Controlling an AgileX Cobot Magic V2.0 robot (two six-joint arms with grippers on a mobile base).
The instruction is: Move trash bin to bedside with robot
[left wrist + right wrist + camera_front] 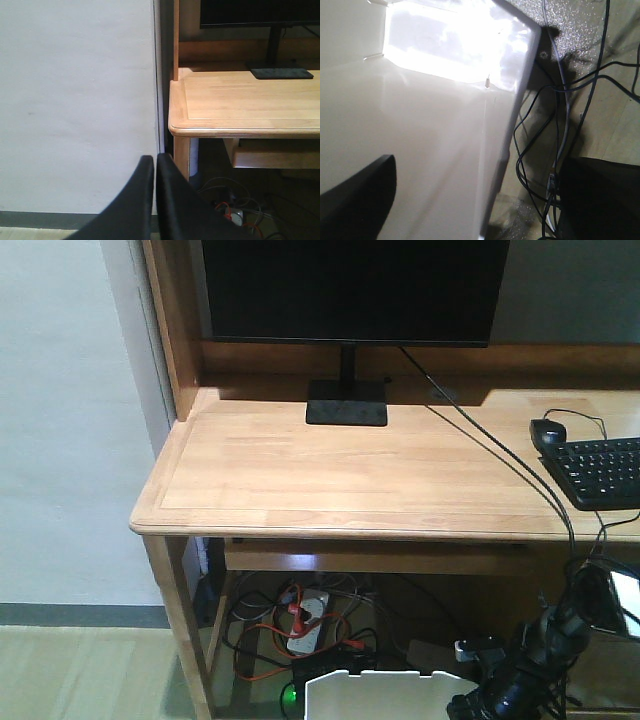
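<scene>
Wooden tabletop (350,480) ahead, trash bin (382,697) rim below its front edge; left gripper (154,167) pinched narrow, empty; right gripper (357,197) opening untellable.

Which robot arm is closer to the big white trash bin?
Right. The right arm sits right beside the trash bin, whose glossy wall fills its wrist view. The left gripper faces the white wall and desk corner, with no bin in sight.

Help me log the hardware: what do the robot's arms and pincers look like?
The right arm is black with rounded joints, black cables looping around it and a small grey-topped module. The left pincer has two smooth black fingers tapering to narrow tips. Of the right pincer, two black fingers show.
</scene>
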